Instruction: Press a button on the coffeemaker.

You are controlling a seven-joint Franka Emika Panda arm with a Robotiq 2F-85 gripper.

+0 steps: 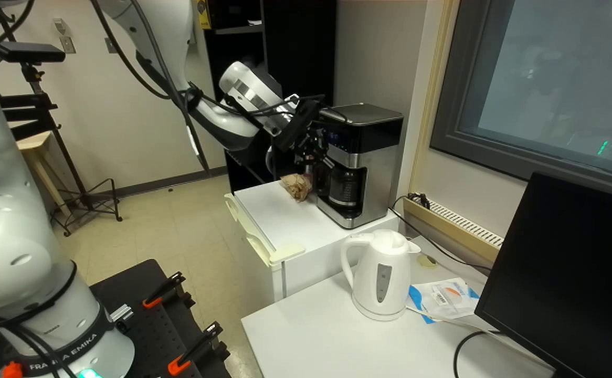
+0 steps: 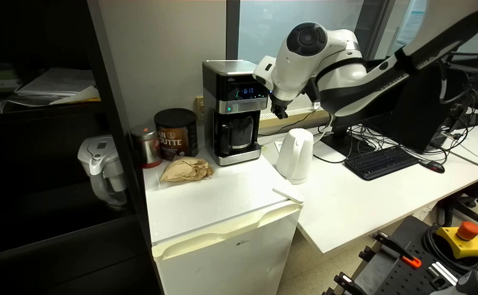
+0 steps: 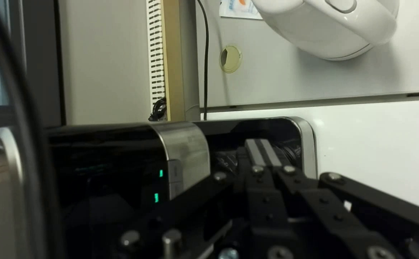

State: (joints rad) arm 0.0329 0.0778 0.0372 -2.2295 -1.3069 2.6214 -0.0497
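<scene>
Coffee machine (image 3: 189, 144) left-to-ctr of wrist view; gripper (image 3: 263, 153), narrow w/ nothing held, sits right of the btns (image 3: 175, 171), so a straight push may hit the pot (image 1: 344, 186) instead.

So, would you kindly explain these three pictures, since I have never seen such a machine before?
The white jointed machine is a Franka robot arm, ending in a black hand. Both exterior views come from cameras standing apart from it; the wrist view's camera rides on the arm, making the upright drip coffeemaker look sideways. On the white mini fridge are that coffeemaker, a crumpled paper bag, a black-lidded tub and a silvery tin; on the desk beside it, an electric kettle, monitor, keyboard and mouse. The hand's fingers are closed with nothing visible between them, so it appears to hold nothing.
</scene>
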